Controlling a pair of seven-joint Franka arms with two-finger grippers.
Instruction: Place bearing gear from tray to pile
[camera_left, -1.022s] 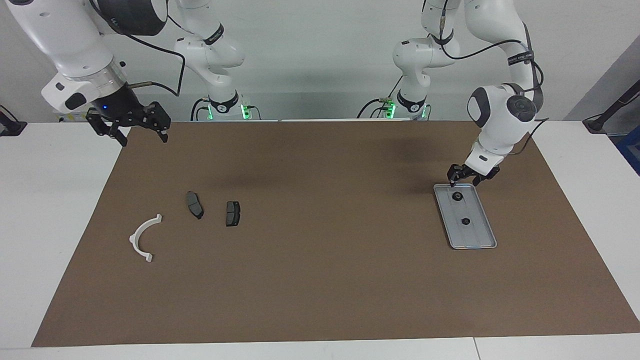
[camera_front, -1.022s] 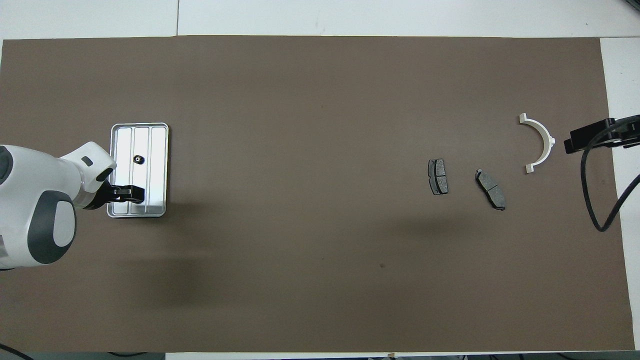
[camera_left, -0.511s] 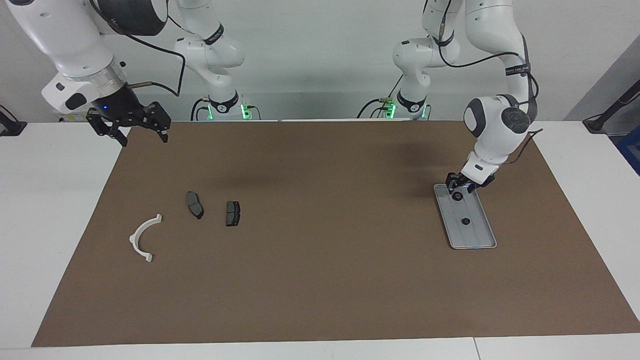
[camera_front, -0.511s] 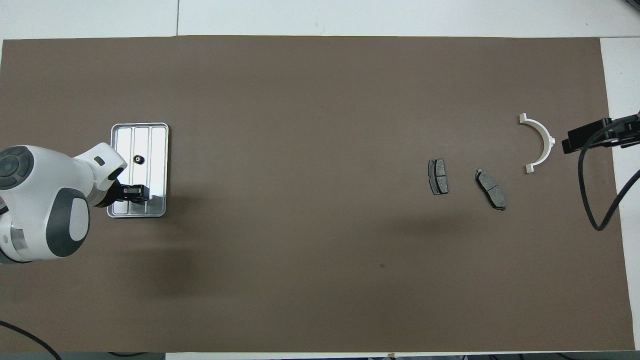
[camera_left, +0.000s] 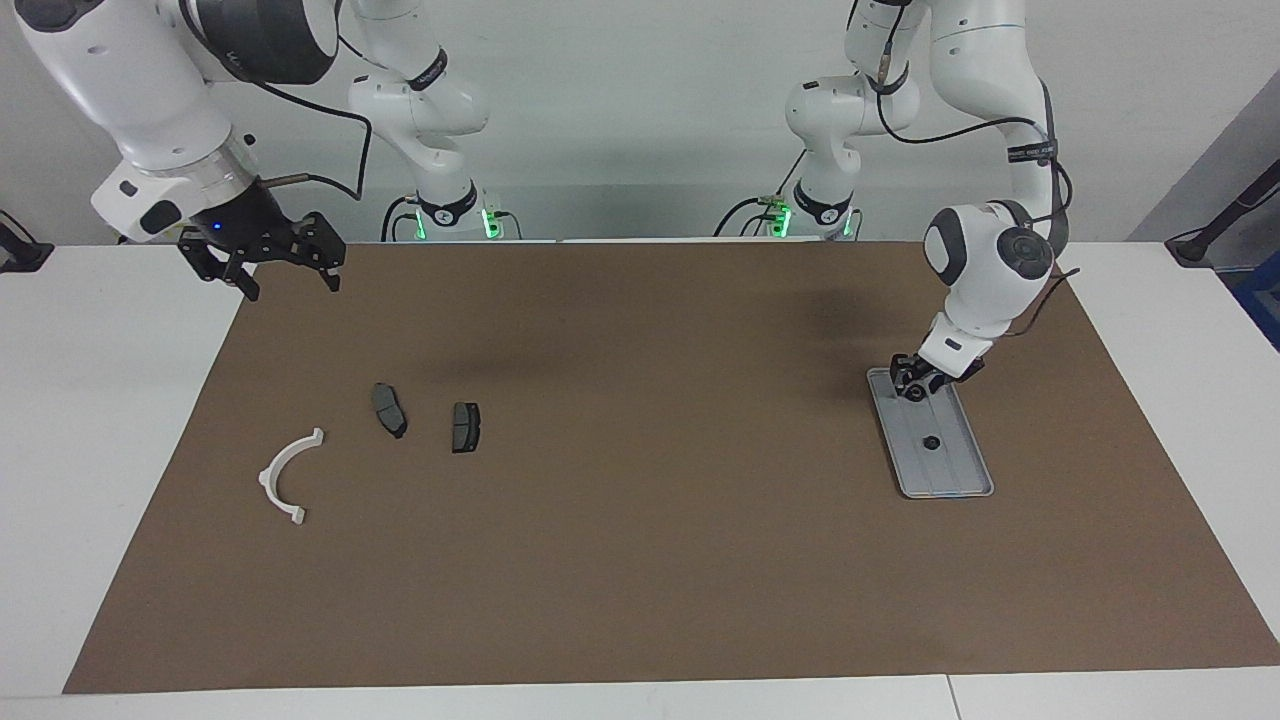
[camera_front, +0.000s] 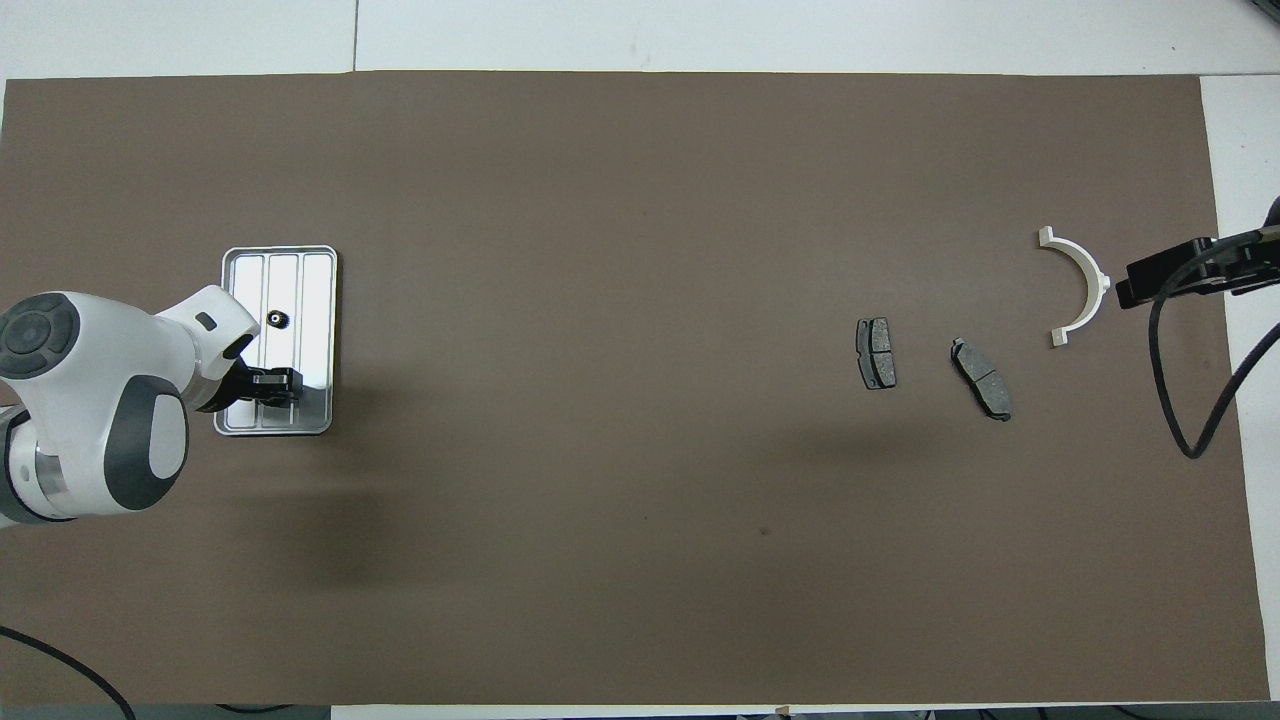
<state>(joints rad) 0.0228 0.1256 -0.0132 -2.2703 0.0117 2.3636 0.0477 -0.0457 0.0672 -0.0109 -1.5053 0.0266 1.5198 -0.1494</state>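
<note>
The silver ribbed tray lies toward the left arm's end of the mat. One small dark bearing gear rests in the tray's middle. At the tray's end nearer the robots, my left gripper is down in the tray, part open around a second bearing gear that shows dark between its fingers. The pile lies toward the right arm's end: a white half-ring bracket and two dark brake pads. My right gripper hangs open in the air over the mat's edge.
A brown mat covers the white table. Between the tray and the pile the mat is bare. A black cable hangs from the right arm beside the bracket.
The left gripper's fingers have narrowed from wide apart to part open around the gear at the tray's near end, and its wrist has turned. The right arm has drifted slightly.
</note>
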